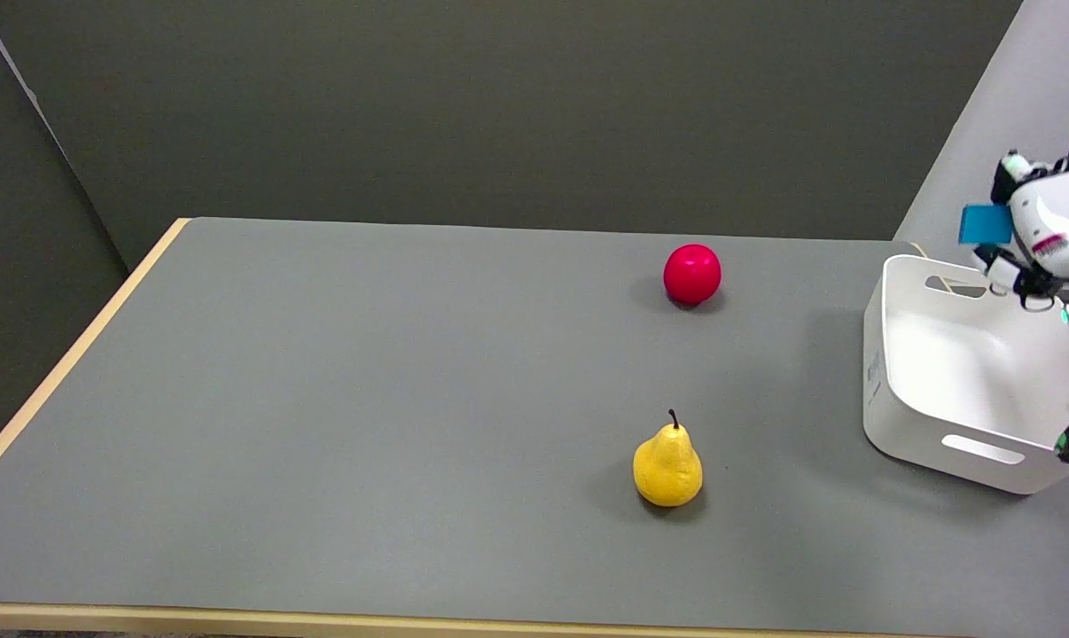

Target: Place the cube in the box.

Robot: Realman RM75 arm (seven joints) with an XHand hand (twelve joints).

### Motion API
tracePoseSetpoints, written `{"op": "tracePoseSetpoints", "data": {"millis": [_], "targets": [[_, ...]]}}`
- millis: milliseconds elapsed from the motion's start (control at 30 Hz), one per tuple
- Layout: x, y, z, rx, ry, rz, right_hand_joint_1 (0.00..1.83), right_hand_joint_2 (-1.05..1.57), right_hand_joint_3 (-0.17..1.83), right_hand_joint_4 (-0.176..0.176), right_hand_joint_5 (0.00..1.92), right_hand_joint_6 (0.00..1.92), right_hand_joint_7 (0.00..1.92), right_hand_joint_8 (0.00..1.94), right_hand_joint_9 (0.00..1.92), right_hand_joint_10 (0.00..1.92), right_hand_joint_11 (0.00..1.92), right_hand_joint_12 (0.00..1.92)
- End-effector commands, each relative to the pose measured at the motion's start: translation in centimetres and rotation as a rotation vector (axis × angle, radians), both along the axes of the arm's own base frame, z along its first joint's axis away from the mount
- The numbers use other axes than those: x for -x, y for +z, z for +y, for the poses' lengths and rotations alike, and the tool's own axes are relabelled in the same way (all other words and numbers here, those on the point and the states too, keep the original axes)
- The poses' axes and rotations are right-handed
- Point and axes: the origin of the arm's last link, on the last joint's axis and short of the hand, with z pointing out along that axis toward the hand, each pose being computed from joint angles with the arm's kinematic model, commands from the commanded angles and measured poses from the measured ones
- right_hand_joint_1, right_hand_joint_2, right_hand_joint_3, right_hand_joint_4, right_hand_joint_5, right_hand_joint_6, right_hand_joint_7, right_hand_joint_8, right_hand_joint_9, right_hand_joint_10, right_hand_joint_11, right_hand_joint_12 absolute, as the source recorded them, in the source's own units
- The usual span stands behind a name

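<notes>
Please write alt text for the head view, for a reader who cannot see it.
The robot's right hand holds a blue cube in the air above the far rim of an empty white box at the right edge of a grey table. A red ball and a yellow pear stand left of the box.

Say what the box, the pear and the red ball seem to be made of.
Box: probably smooth white plastic, with moulded handle slots and rounded corners.
Pear: likely a plastic or foam imitation, given its even matte yellow.
Red ball: possibly plastic or rubber, with a faint sheen.
</notes>
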Motion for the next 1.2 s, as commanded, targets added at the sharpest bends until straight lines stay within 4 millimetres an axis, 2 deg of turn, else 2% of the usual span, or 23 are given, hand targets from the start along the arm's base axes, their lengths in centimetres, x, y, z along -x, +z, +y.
{"op": "tracePoseSetpoints", "data": {"millis": [33, 400, 433, 467, 500, 567, 600, 633, 667, 800, 833, 900, 1000, 1067, 1133, 1200], "targets": [[6.2, 0.7, 1.3, 0.029, -0.168, -0.040, 1.19, 1.01, 0.53, -0.176, 0.70, 1.50, 0.75, 1.52, 0.88, 1.79, 0.42, 1.92], [9.0, 1.2, 0.1, 0.010, -0.186, -0.119, 1.19, 0.99, 0.56, -0.176, 0.71, 1.50, 0.76, 1.52, 0.89, 1.79, 0.48, 1.92], [9.1, 1.4, 0.2, 0.013, -0.178, -0.136, 1.19, 1.03, 0.48, -0.170, 0.68, 1.50, 0.77, 1.51, 0.89, 1.76, 0.44, 1.91], [9.3, 1.6, 0.2, 0.018, -0.167, -0.168, 1.18, 1.15, 0.27, -0.156, 0.61, 1.50, 0.80, 1.49, 0.87, 1.68, 0.35, 1.88], [9.4, 2.0, 0.4, 0.026, -0.146, -0.204, 1.13, 1.23, 0.11, -0.105, 0.55, 1.51, 0.82, 1.43, 0.85, 1.60, 0.27, 1.87], [9.5, 2.6, 0.7, 0.030, -0.106, -0.269, 0.80, 1.13, 0.34, 0.170, 0.60, 1.49, 0.77, 1.08, 0.80, 1.42, 0.26, 1.87], [9.5, 2.9, 0.8, 0.030, -0.083, -0.298, 0.64, 0.95, 0.57, 0.142, 0.44, 1.06, 0.58, 0.78, 0.60, 1.15, 0.23, 1.64], [9.4, 3.0, 0.8, 0.027, -0.067, -0.315, 0.45, 0.72, 0.85, 0.108, 0.25, 0.55, 0.35, 0.43, 0.35, 0.83, 0.19, 1.38], [9.3, 3.3, 1.0, 0.027, -0.044, -0.338, 0.39, 0.66, 0.93, 0.101, 0.19, 0.42, 0.24, 0.32, 0.26, 0.70, 0.17, 1.31], [9.0, 4.2, 1.3, 0.025, 0.010, -0.381, 0.29, 0.62, 0.94, 0.108, 0.10, 0.36, 0.03, 0.19, 0.05, 0.49, 0.05, 1.14], [9.0, 4.4, 1.5, 0.023, 0.024, -0.386, 0.26, 0.59, 0.97, 0.110, 0.08, 0.38, 0.02, 0.15, 0.04, 0.48, 0.05, 1.11], [8.7, 4.5, 1.6, 0.016, 0.049, -0.383, 0.21, 0.55, 0.95, 0.131, 0.07, 0.36, 0.00, 0.03, 0.01, 0.30, 0.01, 1.08], [8.1, 4.4, 1.9, -0.002, 0.093, -0.369, 0.20, 0.54, 0.94, 0.142, 0.06, 0.36, 0.00, 0.00, 0.00, 0.20, 0.00, 1.04], [7.1, 4.1, 1.9, -0.042, 0.156, -0.364, 0.23, 0.55, 0.96, 0.145, 0.06, 0.36, 0.00, 0.00, 0.00, 0.04, 0.00, 0.82], [6.0, 3.7, 1.8, -0.083, 0.212, -0.357, 0.27, 0.53, 0.93, 0.142, 0.05, 0.29, 0.00, 0.00, 0.00, 0.00, 0.00, 0.46], [4.2, 3.0, 1.5, -0.136, 0.278, -0.332, 0.29, 0.54, 0.93, 0.133, 0.04, 0.24, 0.00, 0.00, 0.00, 0.00, 0.00, 0.31]]}}
